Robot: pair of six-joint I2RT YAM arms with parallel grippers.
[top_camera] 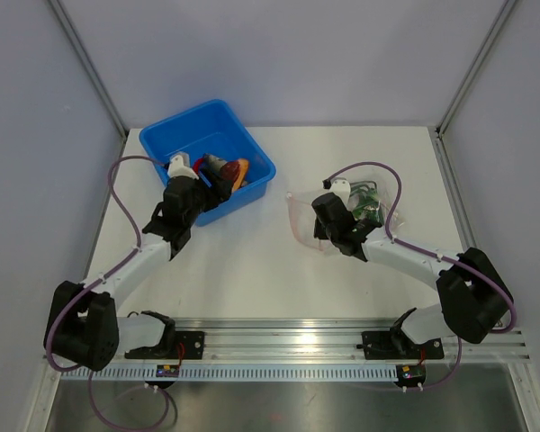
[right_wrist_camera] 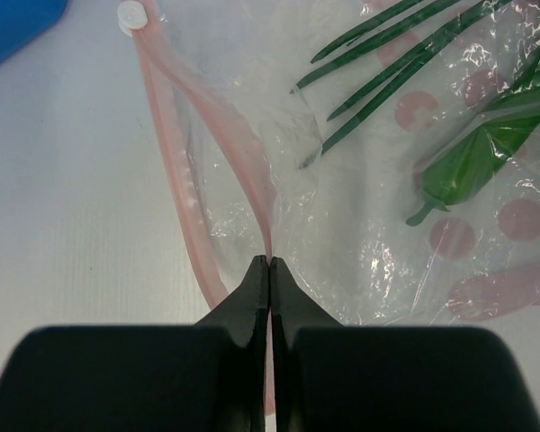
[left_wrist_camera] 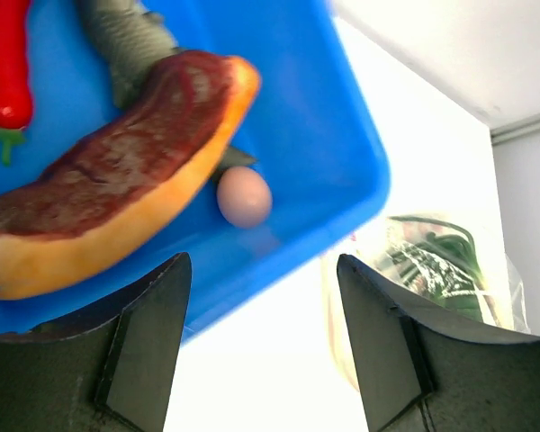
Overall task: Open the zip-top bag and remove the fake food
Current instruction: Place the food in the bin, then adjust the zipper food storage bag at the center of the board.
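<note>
You're partway through emptying. Your right gripper (right_wrist_camera: 268, 264) is pinched tight on the pink zip strip (right_wrist_camera: 243, 157) of the bag (right_wrist_camera: 360, 234), which lies on the right of the table (top_camera: 270, 270) with green pieces (right_wrist_camera: 468, 162) inside. Your left gripper (left_wrist_camera: 261, 274) hangs wide open and empty over the blue tub (top_camera: 193, 130), far left. Next, I'd bring it to the bag's mouth.

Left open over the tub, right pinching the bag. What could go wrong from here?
1. The right gripper is shut on only a thin fold by the zip strip of the zip-top bag; a tug could pull it free.
2. The green fake food lies deep in the bag, away from the mouth; reaching in may just shove the bag along.
3. The left gripper, open, hangs close over the blue tub wall; swinging toward the bag might clip it.
</note>
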